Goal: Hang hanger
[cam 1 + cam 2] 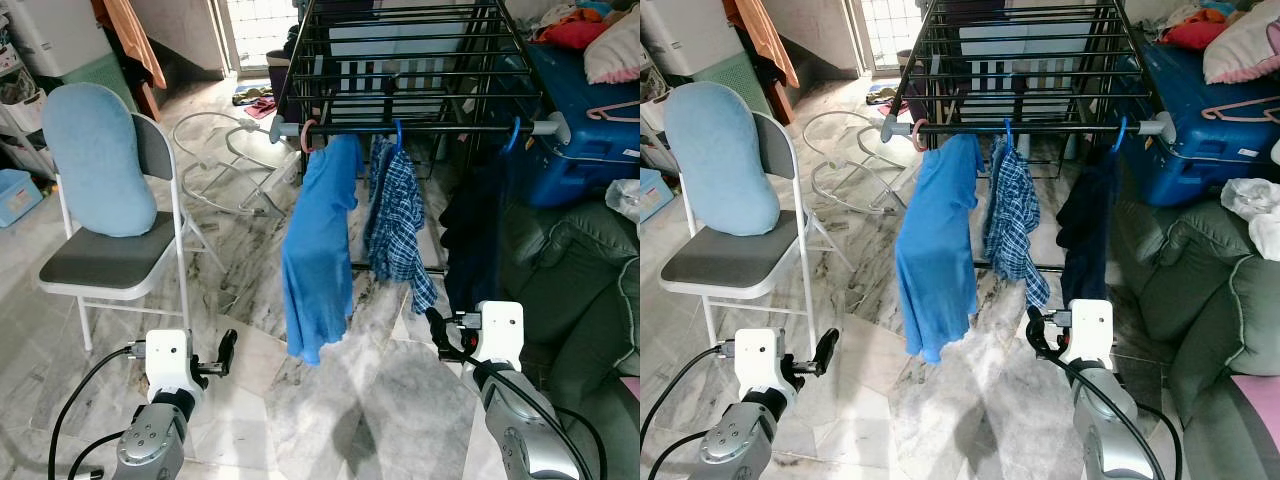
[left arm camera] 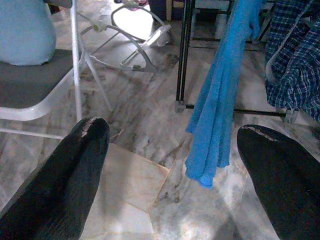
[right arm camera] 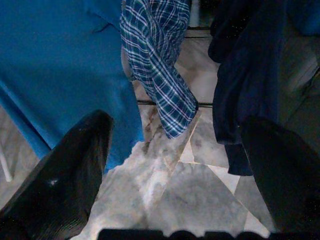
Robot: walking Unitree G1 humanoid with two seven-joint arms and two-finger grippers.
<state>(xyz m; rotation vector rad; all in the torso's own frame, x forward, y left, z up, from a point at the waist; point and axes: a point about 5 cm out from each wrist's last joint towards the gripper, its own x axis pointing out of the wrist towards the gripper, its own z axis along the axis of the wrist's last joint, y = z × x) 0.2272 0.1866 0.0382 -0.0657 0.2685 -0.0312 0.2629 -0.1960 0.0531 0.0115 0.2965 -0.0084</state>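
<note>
Left eye view: your left pincer [image 1: 225,352] spread, empty
Right pincer [image 1: 437,330]: spread, empty
Rack [image 1: 420,127]: three hung garments

daylight enters through the bright doorway [image 1: 258,30] at the back and gleams off the polished grey marble floor [image 1: 390,400], where a soft dark shadow pools. head views are sharp and evenly lit, bowing slightly at the edges. wrist views are dimmer, the near black fingers [image 2: 75,170] blurred.

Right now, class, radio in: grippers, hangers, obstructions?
Left gripper open, empty. Right gripper open, empty. Three garments hang from the black metal drying rack rail. White folding chair stands left.
</note>
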